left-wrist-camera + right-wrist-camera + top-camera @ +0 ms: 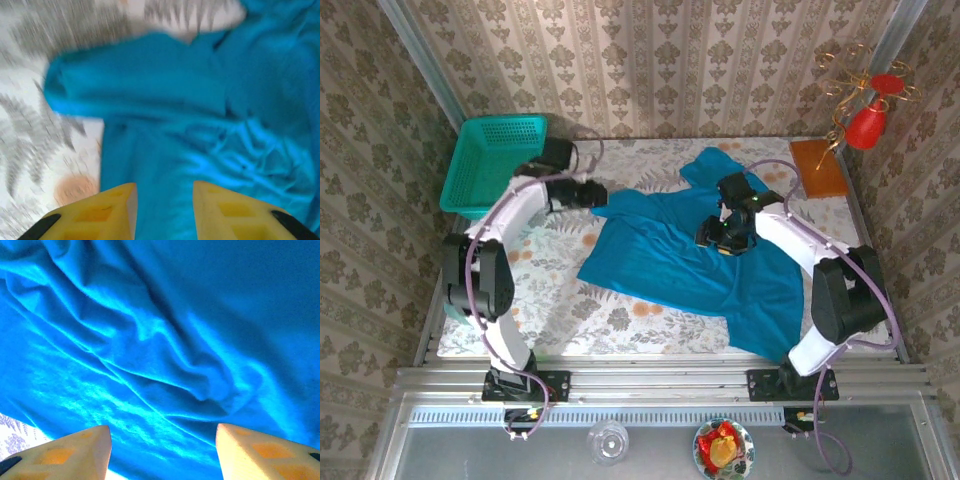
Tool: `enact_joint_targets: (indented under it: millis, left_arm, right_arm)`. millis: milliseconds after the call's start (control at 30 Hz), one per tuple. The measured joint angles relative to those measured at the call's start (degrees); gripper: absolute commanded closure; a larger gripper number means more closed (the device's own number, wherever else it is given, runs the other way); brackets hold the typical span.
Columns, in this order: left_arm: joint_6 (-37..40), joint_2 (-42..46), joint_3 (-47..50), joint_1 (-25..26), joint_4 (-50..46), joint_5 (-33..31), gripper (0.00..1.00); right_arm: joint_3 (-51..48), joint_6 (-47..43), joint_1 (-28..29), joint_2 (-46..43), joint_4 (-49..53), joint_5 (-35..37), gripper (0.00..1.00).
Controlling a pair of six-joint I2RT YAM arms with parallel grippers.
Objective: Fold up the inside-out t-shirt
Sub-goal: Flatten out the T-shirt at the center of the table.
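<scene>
Cloth, a plain teal-blue short-sleeved t-shirt (660, 265), sprawls rumpled across the flower-patterned tabletop (560, 300), stretching mostly left to right. Right jaws hang wide open and empty over its middle; left jaws, parted and empty, meet its far-left edge.

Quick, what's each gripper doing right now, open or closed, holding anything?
Left gripper: open, holding nothing, over the t-shirt.
Right gripper: open, holding nothing, over the t-shirt.

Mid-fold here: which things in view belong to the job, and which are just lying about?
Job: teal t-shirt, left claw, right claw, both open.
Lying about: green basket, brown board, red ornament, glass, small dish.
</scene>
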State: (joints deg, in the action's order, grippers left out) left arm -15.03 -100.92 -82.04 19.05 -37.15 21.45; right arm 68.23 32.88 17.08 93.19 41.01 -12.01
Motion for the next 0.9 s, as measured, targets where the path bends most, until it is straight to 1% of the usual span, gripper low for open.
enact_joint_targets:
  millis: [100, 167, 267, 367, 467, 600, 900]
  left_arm:
    - [-3.67, 2.82, 9.84, 4.39, 0.50, -4.02, 0.68]
    - [-6.43, 4.61, 15.32, 6.27, 0.20, -6.84, 0.69]
    - [-10.58, 8.02, 22.43, 6.75, -0.31, -11.52, 0.69]
    - [-13.88, 11.34, 27.08, 6.38, -0.87, -15.74, 0.67]
    - [-15.91, 12.66, 28.83, 6.32, -0.94, -18.38, 0.65]
    - [-17.33, 12.46, 28.87, 6.32, -0.57, -20.44, 0.65]
    - [-18.05, 6.32, 28.92, 6.32, 0.81, -21.70, 0.71]
  right_arm:
    - [-1.40, -0.22, -1.38, -2.10, 0.52, 0.44, 0.41]
    - [-2.69, -0.33, -2.05, -4.02, 1.07, 0.92, 0.41]
    - [-4.87, -0.37, -2.54, -7.04, 1.70, 1.22, 0.41]
    - [-6.51, -0.37, -2.58, -9.07, 2.14, 1.29, 0.41]
    - [-7.76, -0.37, -2.58, -10.16, 2.62, 1.31, 0.41]
    - [-8.63, -0.35, -2.58, -11.63, 3.54, 1.38, 0.41]
    - [-8.83, -0.13, -2.58, -16.00, 4.68, 2.05, 0.41]
